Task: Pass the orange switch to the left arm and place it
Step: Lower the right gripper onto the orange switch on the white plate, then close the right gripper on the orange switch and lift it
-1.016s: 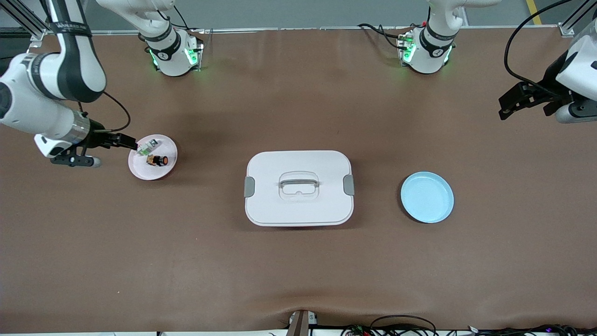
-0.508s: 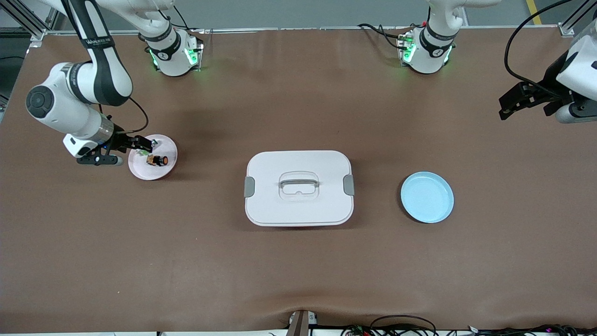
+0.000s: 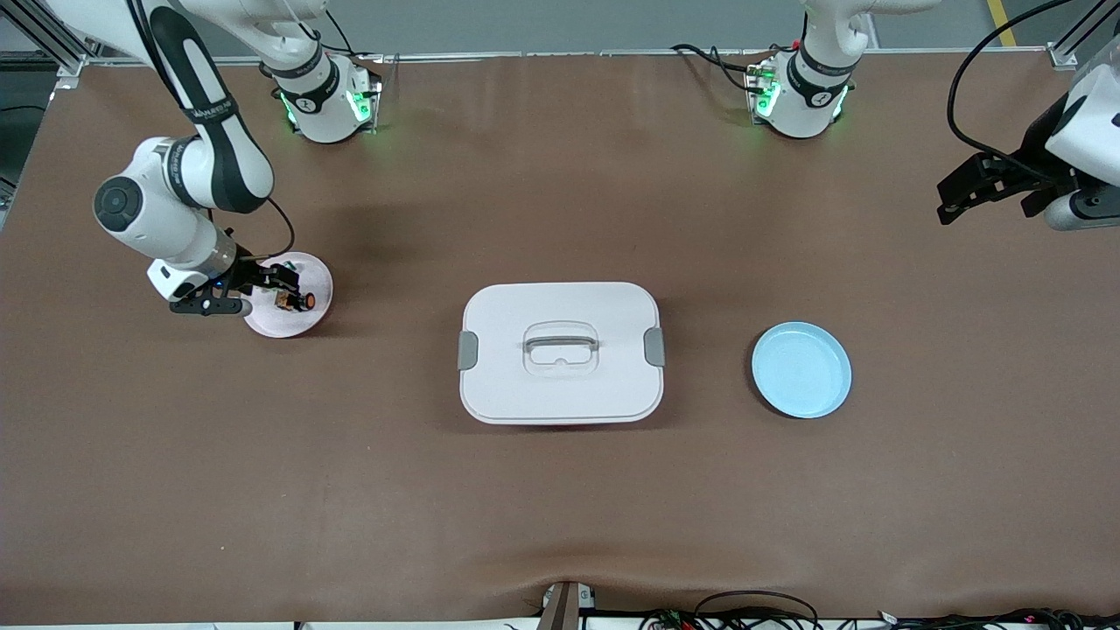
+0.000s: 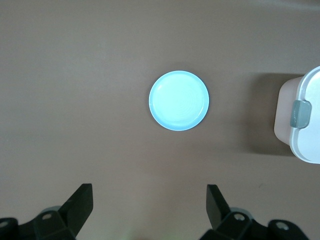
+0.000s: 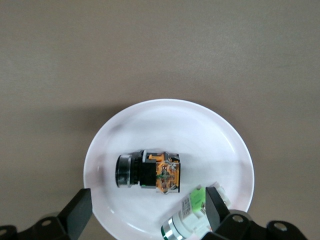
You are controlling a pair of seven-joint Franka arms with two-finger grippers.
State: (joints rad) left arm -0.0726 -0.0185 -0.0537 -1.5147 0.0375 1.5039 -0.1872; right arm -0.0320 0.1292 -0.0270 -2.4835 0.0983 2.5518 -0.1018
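The orange switch (image 3: 297,300) lies on its side on the pink plate (image 3: 302,322) at the right arm's end of the table. In the right wrist view the switch (image 5: 149,172) shows a black body and an orange-tan end. My right gripper (image 3: 285,283) hangs open over the plate, its fingers (image 5: 80,212) apart and empty, the switch just ahead of them. The white box (image 3: 560,394) stands mid-table. My left gripper (image 3: 948,200) waits open and empty in the air at the left arm's end; in its own view (image 4: 148,204) it holds nothing.
A green-and-white component (image 5: 191,216) lies on the same pink plate beside the switch, close to one right finger. A blue plate (image 3: 801,369) sits between the box and the left arm's end; it also shows in the left wrist view (image 4: 179,100), with the box's corner (image 4: 306,131).
My right arm has swung in and its gripper has moved from the plate's edge to over the plate, close to the switch. The left arm has not moved.
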